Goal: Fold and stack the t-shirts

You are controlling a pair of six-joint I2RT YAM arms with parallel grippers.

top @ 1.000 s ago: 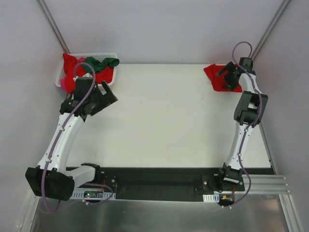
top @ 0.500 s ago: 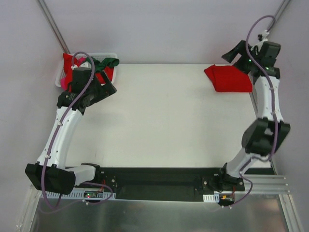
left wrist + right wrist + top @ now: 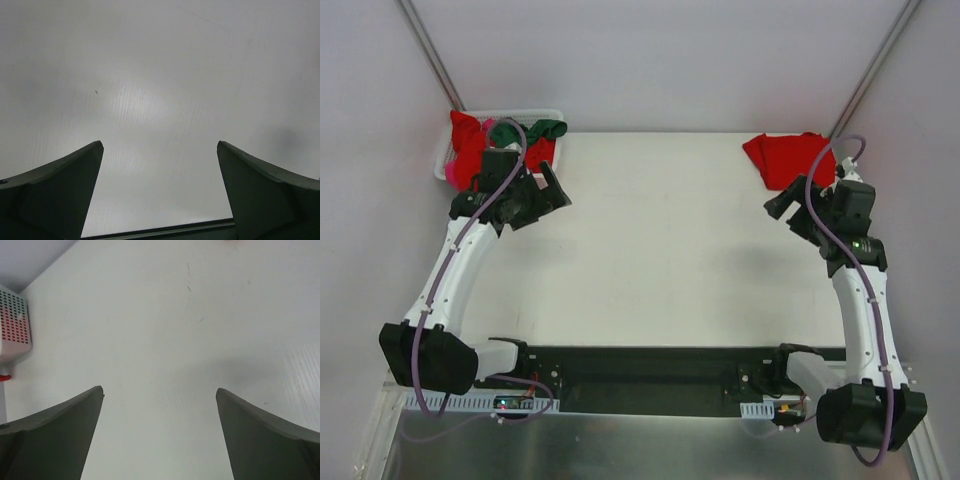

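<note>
A folded red t-shirt point(image 3: 788, 160) lies at the table's far right corner. More red t-shirts point(image 3: 466, 140) and a dark green one point(image 3: 528, 130) are heaped in the white basket point(image 3: 442, 160) at the far left corner. My left gripper point(image 3: 548, 192) hovers open just right of the basket, with only bare table between its fingers point(image 3: 60, 185). My right gripper point(image 3: 785, 208) stands open a little in front of the folded shirt, pointing left over the table. Its fingers point(image 3: 265, 435) hold nothing.
The white table point(image 3: 670, 240) spreads between the arms. The basket's lattice wall point(image 3: 15, 322) shows at the left edge of the right wrist view. Two metal poles point(image 3: 435, 60) rise at the back corners. A black rail point(image 3: 650, 375) runs along the near edge.
The right arm left the folded shirt, swung high to the back, then came down in front of it. The left gripper barely moved beside the basket.
</note>
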